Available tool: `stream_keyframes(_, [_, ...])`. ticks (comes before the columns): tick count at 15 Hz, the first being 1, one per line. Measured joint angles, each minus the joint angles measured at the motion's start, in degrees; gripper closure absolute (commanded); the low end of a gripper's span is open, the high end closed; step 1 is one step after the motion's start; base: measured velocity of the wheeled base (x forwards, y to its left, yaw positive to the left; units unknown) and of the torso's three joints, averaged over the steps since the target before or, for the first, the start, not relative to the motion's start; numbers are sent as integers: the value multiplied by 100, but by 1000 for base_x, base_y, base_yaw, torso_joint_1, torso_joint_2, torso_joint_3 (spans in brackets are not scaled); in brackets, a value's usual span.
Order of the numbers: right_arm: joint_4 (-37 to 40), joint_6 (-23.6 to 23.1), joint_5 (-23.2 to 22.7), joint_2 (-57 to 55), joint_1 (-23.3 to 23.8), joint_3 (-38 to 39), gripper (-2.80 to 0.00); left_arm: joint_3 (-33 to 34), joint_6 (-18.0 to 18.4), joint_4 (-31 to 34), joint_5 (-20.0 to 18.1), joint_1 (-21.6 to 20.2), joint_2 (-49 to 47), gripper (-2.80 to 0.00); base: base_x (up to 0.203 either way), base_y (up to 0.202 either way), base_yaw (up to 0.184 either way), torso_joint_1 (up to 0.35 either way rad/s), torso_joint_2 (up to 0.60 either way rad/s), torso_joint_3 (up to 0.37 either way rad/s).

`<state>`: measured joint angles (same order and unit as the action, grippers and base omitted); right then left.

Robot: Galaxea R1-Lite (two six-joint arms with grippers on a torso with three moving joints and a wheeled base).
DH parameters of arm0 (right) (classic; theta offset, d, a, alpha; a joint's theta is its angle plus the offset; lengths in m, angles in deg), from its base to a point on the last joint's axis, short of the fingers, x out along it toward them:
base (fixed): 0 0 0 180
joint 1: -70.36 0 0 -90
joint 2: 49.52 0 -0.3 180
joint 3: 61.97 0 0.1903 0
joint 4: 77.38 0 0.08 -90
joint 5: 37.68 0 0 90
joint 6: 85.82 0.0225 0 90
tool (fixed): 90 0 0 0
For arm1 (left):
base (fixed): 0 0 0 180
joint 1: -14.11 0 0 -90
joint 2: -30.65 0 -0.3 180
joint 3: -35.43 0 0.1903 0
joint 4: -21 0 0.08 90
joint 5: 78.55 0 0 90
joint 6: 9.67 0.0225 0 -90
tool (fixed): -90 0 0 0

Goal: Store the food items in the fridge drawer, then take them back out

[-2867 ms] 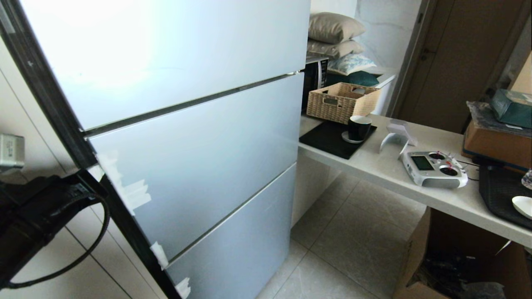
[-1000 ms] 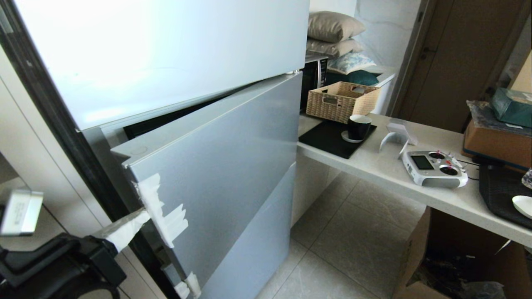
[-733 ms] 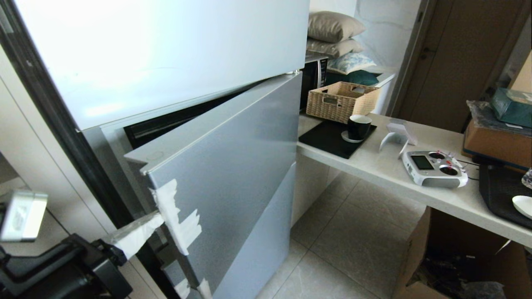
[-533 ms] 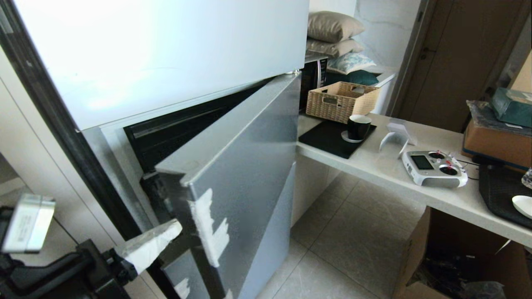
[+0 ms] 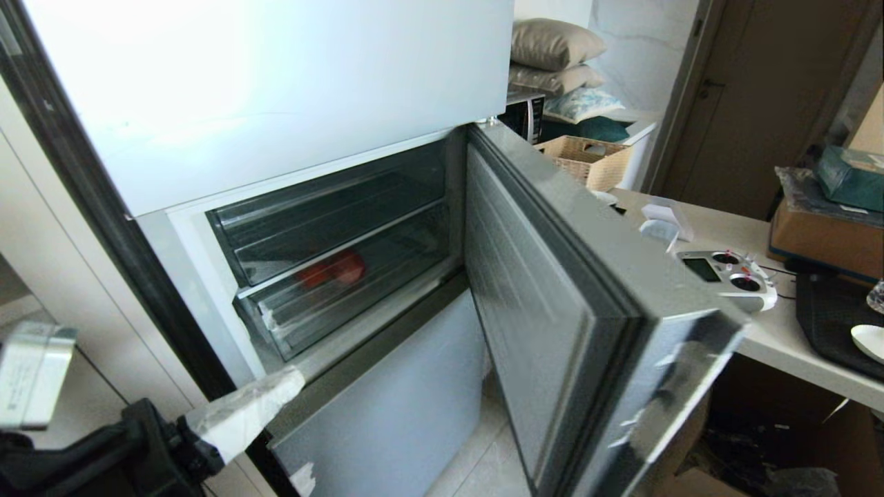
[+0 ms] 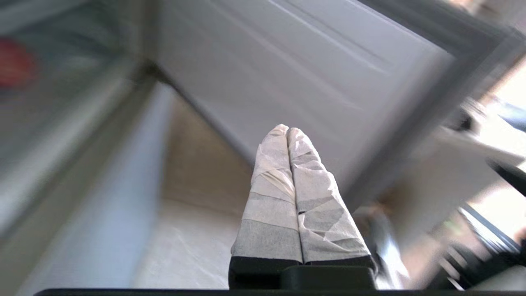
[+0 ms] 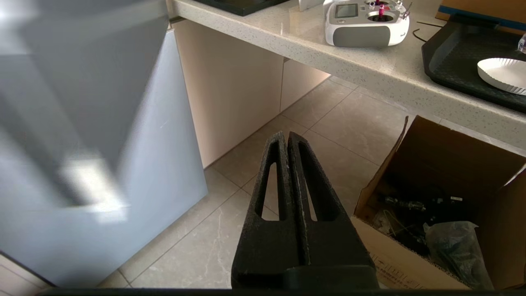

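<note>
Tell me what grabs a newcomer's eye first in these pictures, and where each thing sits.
The fridge's middle door stands swung wide open toward the counter, filling the centre of the head view. Inside, red food items glow through the clear fridge drawer, the only strong colour there. At lower left the left gripper, its fingers wrapped in pale tape and pressed together, points toward the open compartment.

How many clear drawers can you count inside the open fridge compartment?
2: an upper drawer, and a lower drawer directly beneath it, with red food items showing through. Others may sit hidden behind the closed doors.
</note>
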<state>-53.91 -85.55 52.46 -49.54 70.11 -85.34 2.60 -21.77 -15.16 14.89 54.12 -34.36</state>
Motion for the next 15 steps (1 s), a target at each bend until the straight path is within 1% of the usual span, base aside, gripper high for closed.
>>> stream_keyframes(2, [0,-2,-3,0,0,0,0,-56,99,121,439,-116,225,0,0,0,0,0,0,0])
stream_keyframes(3, [1,-2,-6,0,0,0,0,-89,124,273,628,-289,433,0,0,0,0,0,0,0])
stream_keyframes(4, [-1,-6,-4,0,0,0,0,-117,138,489,777,-605,684,0,0,0,0,0,0,0])
stream_keyframes(5, [0,-6,-4,0,0,0,0,-131,145,724,871,-1007,962,0,0,0,0,0,0,0])
stream_keyframes(8, [-5,-16,-11,0,0,0,0,-76,165,1687,965,-2457,2059,0,0,0,0,0,0,0])
stream_keyframes(9, [-6,-17,-14,0,0,0,0,-42,199,2139,964,-2918,2509,0,0,0,0,0,0,0])
stream_keyframes(10, [-5,-16,-14,0,0,0,0,-10,274,2631,924,-3275,2930,0,0,0,0,0,0,0])
stream_keyframes(11, [-5,-17,-14,0,-2,0,0,11,383,3140,822,-3523,3395,0,0,0,0,0,0,0])
stream_keyframes(13, [-7,-18,-14,0,0,0,0,77,735,4440,498,-3810,4445,0,0,0,0,0,0,0])
stream_keyframes(15, [-7,-27,-14,0,0,0,0,182,1185,5889,123,-3923,5421,0,0,0,0,0,0,0])
